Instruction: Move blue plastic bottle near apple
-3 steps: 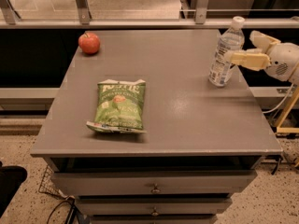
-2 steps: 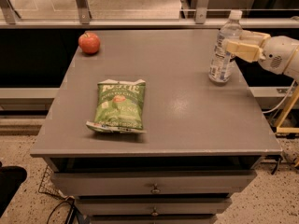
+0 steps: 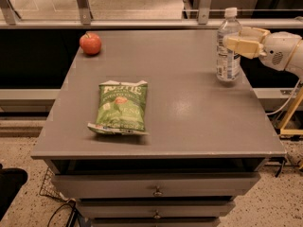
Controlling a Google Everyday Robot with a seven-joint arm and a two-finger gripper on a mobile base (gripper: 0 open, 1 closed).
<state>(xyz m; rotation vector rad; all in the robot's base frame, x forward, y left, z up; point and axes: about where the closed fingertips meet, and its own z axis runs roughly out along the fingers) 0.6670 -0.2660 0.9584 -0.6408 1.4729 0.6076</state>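
At the desk's right edge, close to the far right corner, your gripper (image 3: pixel 235 43) reaches in from the right and sits against the upper body of the blue plastic bottle (image 3: pixel 227 63), just under the shoulder and below the white cap. It is clamped on the plastic, not merely set alongside it. The bottle stands upright, its base apparently resting on the grey desk (image 3: pixel 189 108). The apple (image 3: pixel 90 43) sits at the opposite end, by the far left corner, well apart from the bottle, with the whole width of the top between them. A green chip bag (image 3: pixel 121 107) lies flat toward the near left corner (off the straight line along the far edge, so it should not trouble you). By the look of it, you are at the grasping step: the bottle is reached but not carried, and the move itself is all ahead. Once the hold is sure, the next move calls for a small lift to free the base, then a steady sweep leftward along the far edge — keeping the tall, slim bottle upright, since a high grip leaves the weight hanging below — and a gentle set-down just beside the apple, short of touching it, so the round fruit is not nudged off the corner.
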